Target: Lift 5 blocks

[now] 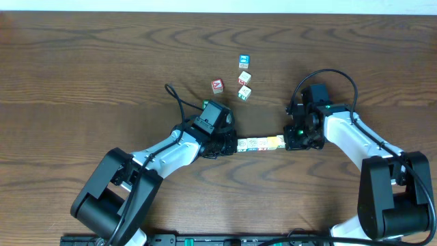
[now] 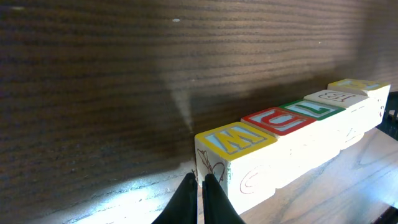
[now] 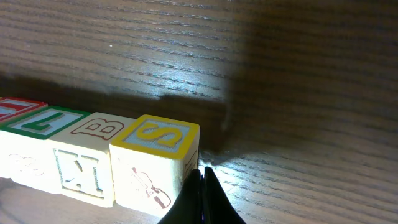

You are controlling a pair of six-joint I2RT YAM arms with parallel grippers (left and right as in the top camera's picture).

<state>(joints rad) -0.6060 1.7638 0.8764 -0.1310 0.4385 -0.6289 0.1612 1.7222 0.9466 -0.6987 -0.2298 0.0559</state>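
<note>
your counter (image 1: pixel 82 61) is dark brown wood grain, with a pale strip (image 1: pixel 205 5) showing beyond its far edge. past the arms sit five loose cubes, one green and partly hidden by the left arm. three form a short line: a blue-faced cube (image 1: pixel 243 61), a cream cube (image 1: pixel 244 78) with red marks and a green-and-white cube (image 1: pixel 244 92). a red-faced cube (image 1: pixel 217 85) sits just left of them. these four are well apart from the arms.

the five blocks (image 1: pixel 261 143) lie end to end in one row between the arms: yellow w, red, green, cream b, yellow s. the left end effector (image 2: pixel 199 185) is pressed together at the w end. the right end effector (image 3: pixel 202 180) is pressed together at the s end. you cannot tell whether the row rests on the counter.
</note>
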